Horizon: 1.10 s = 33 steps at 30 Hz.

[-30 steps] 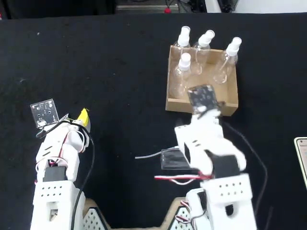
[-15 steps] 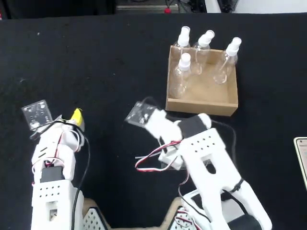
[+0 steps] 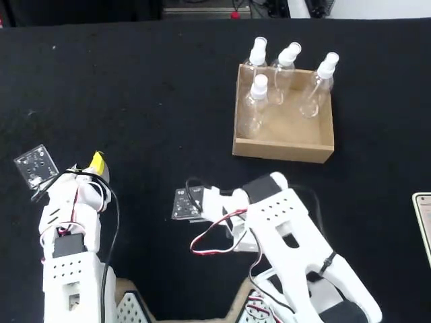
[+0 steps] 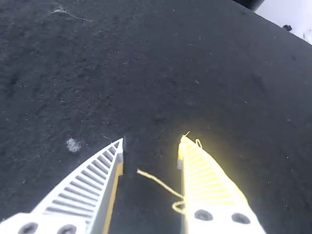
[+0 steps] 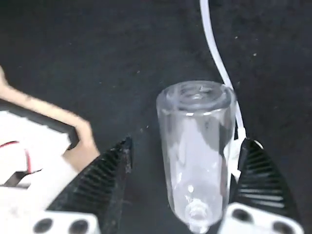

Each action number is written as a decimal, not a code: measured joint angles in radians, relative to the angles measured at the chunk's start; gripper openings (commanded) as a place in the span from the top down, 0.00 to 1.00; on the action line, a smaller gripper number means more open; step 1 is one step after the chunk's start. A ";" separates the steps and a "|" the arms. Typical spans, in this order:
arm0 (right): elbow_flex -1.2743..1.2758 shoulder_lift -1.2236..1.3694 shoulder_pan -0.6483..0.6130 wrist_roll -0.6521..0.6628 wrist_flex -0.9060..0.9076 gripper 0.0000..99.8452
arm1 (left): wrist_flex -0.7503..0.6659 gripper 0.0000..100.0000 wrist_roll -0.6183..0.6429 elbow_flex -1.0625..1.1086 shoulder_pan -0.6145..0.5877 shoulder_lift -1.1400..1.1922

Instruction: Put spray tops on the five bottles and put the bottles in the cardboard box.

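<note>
Cardboard box (image 3: 283, 149): open-topped, on the far right part of the black table (image 3: 135, 81).
Box contents: four clear bottles with white spray tops (image 3: 258, 94) stand inside. Two are at the far wall, one is in the far right corner, and one is by the left wall.
Fifth bottle (image 5: 195, 146): clear and with no spray top, it lies on the table between the right gripper's fingers, outside the box.
White tube (image 5: 213, 44): thin, it lies on the table and runs past the side of the uncapped bottle.
In the way: in the high view the right arm (image 3: 283, 229) stretches leftward over the near middle of the table and covers the fifth bottle from above.
Other things: a pale flat object (image 3: 424, 222) sits at the table's right edge.
Right gripper (image 5: 188, 142): the black fingers are spread wide on either side of the fifth bottle. One finger is plainly apart from it. The other is close beside it, and I cannot tell whether it touches.
Left gripper (image 4: 151, 140): it is at the near left, well apart from the box. Its white and yellow fingers are parted, with bare table between them and nothing held.
</note>
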 measured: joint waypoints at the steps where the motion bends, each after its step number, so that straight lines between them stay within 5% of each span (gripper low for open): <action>1: 0.021 0.000 0.006 0.005 -0.026 0.70 | 0.000 0.82 0.000 0.000 0.000 0.000; 7: 0.124 0.000 0.064 0.026 -0.178 0.73 | 0.000 0.82 0.000 0.000 0.000 0.000; 12: 0.141 0.000 0.114 0.029 -0.236 0.99 | 0.000 0.82 0.000 0.000 0.000 0.000; 15: 0.140 0.000 0.140 0.009 -0.236 0.95 | 0.000 0.82 0.000 0.000 0.000 0.000; 27: -0.338 0.000 0.210 -0.367 0.098 0.99 | -0.041 0.82 0.000 0.000 0.000 0.000; 33: -0.502 0.000 0.494 -0.720 0.120 0.99 | -0.041 0.82 0.000 0.000 0.000 0.000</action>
